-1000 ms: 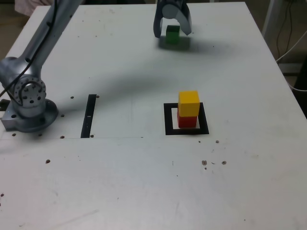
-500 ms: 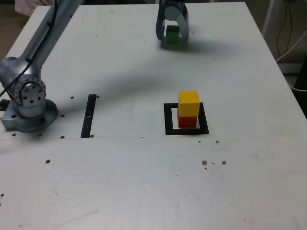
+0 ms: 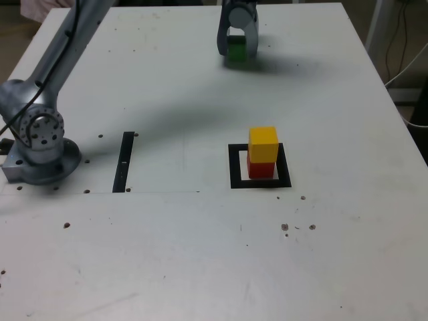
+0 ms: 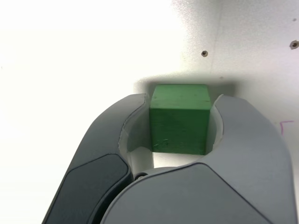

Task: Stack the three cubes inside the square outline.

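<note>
The green cube (image 3: 236, 49) sits on the white table at the far side, and my gripper (image 3: 237, 47) is shut on it from above. In the wrist view the green cube (image 4: 179, 118) fills the gap between both grey fingers (image 4: 243, 135), which press its two sides. The yellow cube (image 3: 263, 144) stands on the red cube (image 3: 261, 167), both inside the black square outline (image 3: 234, 167) nearer the table's middle.
The arm's grey base (image 3: 40, 144) stands at the exterior view's left. A thin black strip (image 3: 124, 162) lies between the base and the outline. Cables (image 3: 408, 53) hang beyond the table's right edge.
The gripper's fingers have closed in from wide apart onto the green cube's sides. The cube has shifted slightly left in the exterior view, and the stack has stayed where it was.
</note>
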{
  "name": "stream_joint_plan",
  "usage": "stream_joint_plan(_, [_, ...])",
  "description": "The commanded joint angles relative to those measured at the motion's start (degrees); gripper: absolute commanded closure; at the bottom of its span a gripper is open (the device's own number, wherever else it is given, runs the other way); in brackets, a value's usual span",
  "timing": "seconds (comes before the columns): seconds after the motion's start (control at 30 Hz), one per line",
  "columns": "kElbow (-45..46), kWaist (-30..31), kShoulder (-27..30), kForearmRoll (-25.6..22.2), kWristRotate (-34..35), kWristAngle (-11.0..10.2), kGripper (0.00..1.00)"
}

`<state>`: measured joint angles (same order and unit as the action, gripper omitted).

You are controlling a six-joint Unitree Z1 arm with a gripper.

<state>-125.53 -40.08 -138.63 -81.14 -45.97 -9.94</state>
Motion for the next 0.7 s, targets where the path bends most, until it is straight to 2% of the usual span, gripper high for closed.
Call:
stream_joint_plan(0.0, [0.1,0.4,0.8,-0.7,0.3,-0.2,0.88])
stream_joint_plan(0.33, [-3.7,6.3,6.3,-6.2,4.3,-0.4,0.88])
stream_joint_plan(0.67, [-4.0,16.3,14.8,-12.1,12.3,2.3,0.88])
